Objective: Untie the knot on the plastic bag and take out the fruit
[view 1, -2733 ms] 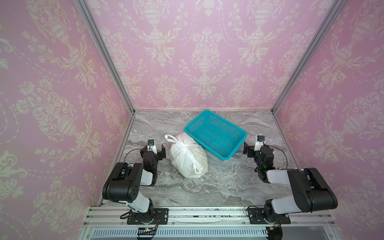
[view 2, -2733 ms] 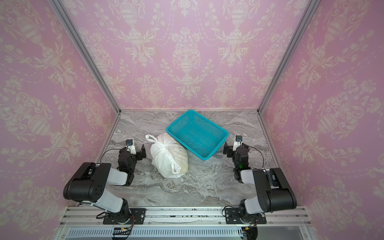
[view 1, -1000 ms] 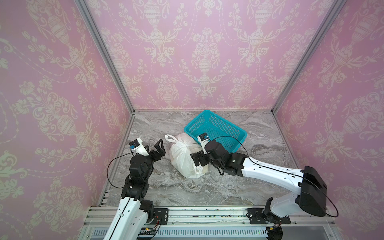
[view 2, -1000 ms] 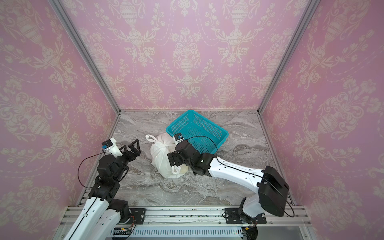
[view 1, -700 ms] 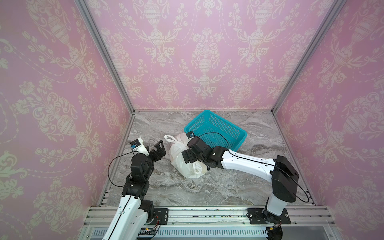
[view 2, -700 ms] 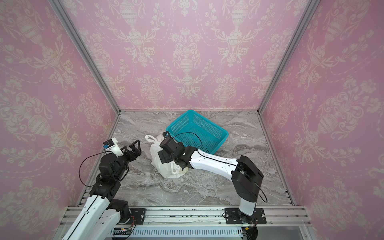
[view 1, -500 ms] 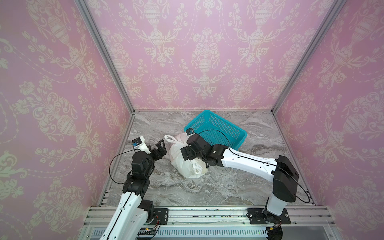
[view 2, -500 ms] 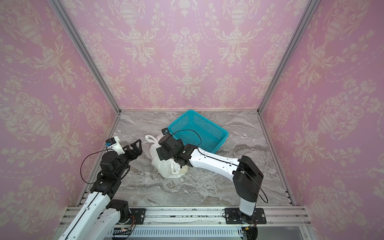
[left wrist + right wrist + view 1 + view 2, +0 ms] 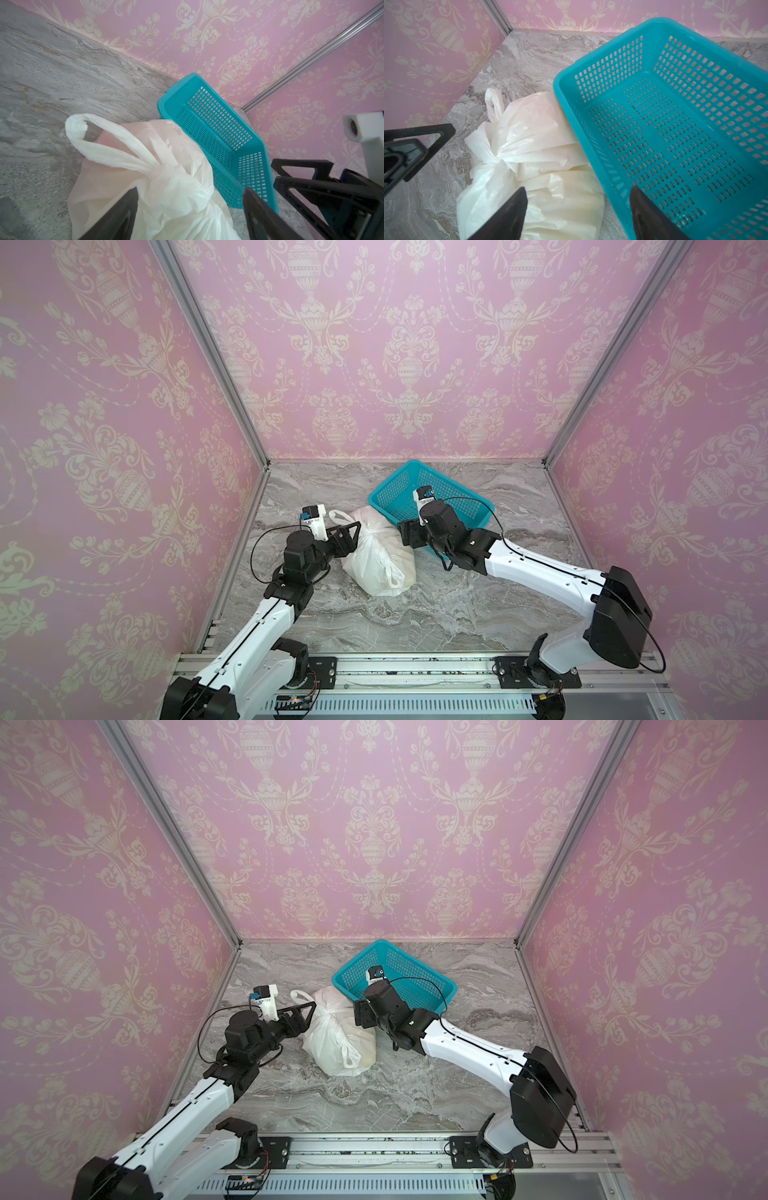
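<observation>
Both left gripper [image 9: 351,533] and right gripper [image 9: 404,534] have just reached the plastic bag [image 9: 374,560] (knot [image 9: 501,161] still tied): jaws apart, apparently empty, ready for untying.

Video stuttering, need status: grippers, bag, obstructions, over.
Both open, empty: left gripper, right gripper, flanking the plastic bag. Its knot tied. Nearby teal basket abuts bag, crowding right gripper.

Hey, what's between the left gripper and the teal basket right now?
The tied white plastic bag. In both top views it fills the stretch between the left gripper and the teal basket, with the right gripper's fingers also there.
</observation>
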`<state>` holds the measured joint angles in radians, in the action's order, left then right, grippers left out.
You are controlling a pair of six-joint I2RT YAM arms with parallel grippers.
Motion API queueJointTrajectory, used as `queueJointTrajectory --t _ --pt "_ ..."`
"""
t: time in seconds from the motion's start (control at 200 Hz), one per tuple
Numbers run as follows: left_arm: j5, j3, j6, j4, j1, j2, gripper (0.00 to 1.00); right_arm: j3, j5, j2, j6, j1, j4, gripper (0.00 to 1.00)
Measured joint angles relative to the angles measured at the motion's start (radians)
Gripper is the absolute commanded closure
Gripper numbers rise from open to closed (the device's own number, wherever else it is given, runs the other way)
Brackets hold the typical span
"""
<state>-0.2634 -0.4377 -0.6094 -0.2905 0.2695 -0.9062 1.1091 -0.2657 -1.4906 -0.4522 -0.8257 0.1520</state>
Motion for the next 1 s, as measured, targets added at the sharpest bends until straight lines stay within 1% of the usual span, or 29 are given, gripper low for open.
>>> queueJointTrajectory --t 0.045,0.175,0.28,0.375,0.52,0.59,0.62,0.655,0.705,0.746,0.876,0.941,1.001 --pt "0.029 0.0 0.013 0.008 0.03 0.011 0.19 -0.033 -0.001 0.02 0.0 0.0 -0.005 0.21" --pt "0.192 -0.001 0.076 0.054 0.161 0.058 0.18 -0.126 -0.013 0.096 0.0 -0.002 -0.024 0.2" --pt "0.28 -0.013 0.119 0.075 0.237 0.054 0.16 -0.184 -0.021 0.154 0.0 -0.001 -0.057 0.2" --pt "0.342 -0.036 0.15 0.092 0.288 0.014 0.14 -0.209 -0.022 0.181 0.0 -0.001 -0.088 0.2" --pt "0.448 -0.096 0.199 0.123 0.378 -0.093 0.12 -0.218 -0.018 0.187 0.0 -0.001 -0.12 0.2" --pt "0.489 -0.122 0.219 0.139 0.412 -0.145 0.13 -0.222 -0.016 0.187 0.0 -0.001 -0.127 0.19" --pt "0.504 -0.132 0.225 0.146 0.422 -0.164 0.17 -0.225 -0.015 0.187 0.0 -0.001 -0.132 0.19" --pt "0.519 -0.144 0.232 0.157 0.432 -0.187 0.24 -0.228 -0.014 0.187 0.0 -0.001 -0.135 0.18" --pt "0.538 -0.16 0.25 0.167 0.442 -0.214 0.41 -0.233 -0.013 0.187 0.0 -0.001 -0.141 0.18" --pt "0.546 -0.172 0.256 0.178 0.444 -0.231 0.54 -0.235 -0.011 0.187 0.0 -0.001 -0.141 0.18" --pt "0.568 -0.196 0.276 0.204 0.447 -0.26 0.87 -0.237 -0.008 0.186 0.0 -0.001 -0.146 0.18" --pt "0.573 -0.202 0.283 0.213 0.447 -0.263 1.0 -0.237 0.0 0.186 0.0 -0.001 -0.15 0.18" --pt "0.578 -0.205 0.285 0.218 0.447 -0.263 1.0 -0.237 0.009 0.182 0.0 -0.001 -0.157 0.18"
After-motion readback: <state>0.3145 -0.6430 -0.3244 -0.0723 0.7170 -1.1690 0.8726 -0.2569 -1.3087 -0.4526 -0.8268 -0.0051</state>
